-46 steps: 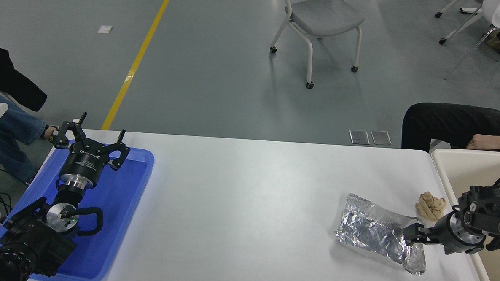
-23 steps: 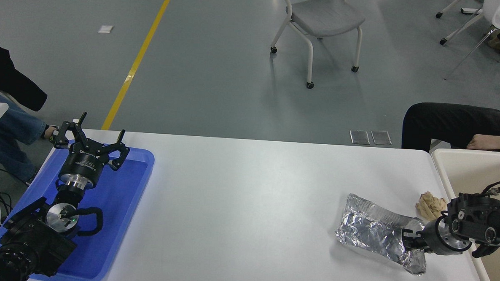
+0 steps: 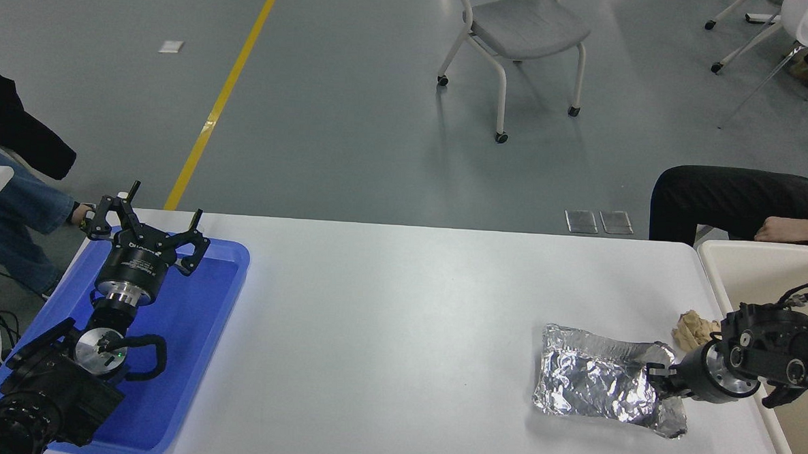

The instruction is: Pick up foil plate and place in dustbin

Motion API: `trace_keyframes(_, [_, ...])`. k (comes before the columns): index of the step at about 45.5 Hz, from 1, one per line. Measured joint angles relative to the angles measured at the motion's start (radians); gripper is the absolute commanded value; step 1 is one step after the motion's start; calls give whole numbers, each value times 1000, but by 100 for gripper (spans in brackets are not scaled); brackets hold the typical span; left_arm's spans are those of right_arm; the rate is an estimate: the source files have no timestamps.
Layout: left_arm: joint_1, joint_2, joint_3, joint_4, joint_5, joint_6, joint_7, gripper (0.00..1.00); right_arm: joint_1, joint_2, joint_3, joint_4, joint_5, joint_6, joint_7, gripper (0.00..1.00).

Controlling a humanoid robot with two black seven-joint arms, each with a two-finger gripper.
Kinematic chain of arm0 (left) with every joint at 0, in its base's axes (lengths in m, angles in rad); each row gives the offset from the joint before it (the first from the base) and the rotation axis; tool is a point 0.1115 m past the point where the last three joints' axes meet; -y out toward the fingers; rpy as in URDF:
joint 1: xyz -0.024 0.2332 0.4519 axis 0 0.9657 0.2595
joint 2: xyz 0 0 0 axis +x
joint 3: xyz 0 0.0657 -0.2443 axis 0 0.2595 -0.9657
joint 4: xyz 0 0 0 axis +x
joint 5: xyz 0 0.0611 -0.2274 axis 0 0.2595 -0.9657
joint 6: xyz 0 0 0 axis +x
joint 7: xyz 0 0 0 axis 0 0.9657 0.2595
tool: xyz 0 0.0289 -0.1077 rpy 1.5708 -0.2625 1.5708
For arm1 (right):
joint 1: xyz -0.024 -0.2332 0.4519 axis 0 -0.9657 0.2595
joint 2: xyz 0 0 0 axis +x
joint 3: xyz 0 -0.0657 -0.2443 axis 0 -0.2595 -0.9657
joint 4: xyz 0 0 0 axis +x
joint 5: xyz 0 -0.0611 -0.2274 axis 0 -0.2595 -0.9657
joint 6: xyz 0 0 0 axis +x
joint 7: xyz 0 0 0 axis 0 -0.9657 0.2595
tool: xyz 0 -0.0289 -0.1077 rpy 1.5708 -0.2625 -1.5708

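The foil plate, crinkled and silver, lies on the white table at the right. My right gripper comes in from the right and is shut on the plate's right rim, its fingers pointing down and pinching the foil. The plate still rests on the table. The beige dustbin stands just off the table's right end, right behind my right wrist. My left gripper is parked open above the blue tray at the lower left.
A small tan paper ball lies between the foil plate and the dustbin. The blue tray sits at the table's left end. A person's dark sleeve and hand rest beyond the bin. A person in jeans sits at far left.
My right gripper has pushed in lower on the plate's right rim and closed on it. The foil plate has swung, its left end moving nearer and left. The left arm has not moved.
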State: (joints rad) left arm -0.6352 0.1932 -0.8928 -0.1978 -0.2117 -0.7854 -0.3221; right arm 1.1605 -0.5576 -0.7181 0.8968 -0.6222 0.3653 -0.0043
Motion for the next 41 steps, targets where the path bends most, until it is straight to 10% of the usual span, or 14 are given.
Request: trace_keyframes(41, [-1, 0, 0, 0, 0, 0, 0, 100, 885, -121, -577, 464, 20, 93, -10, 0])
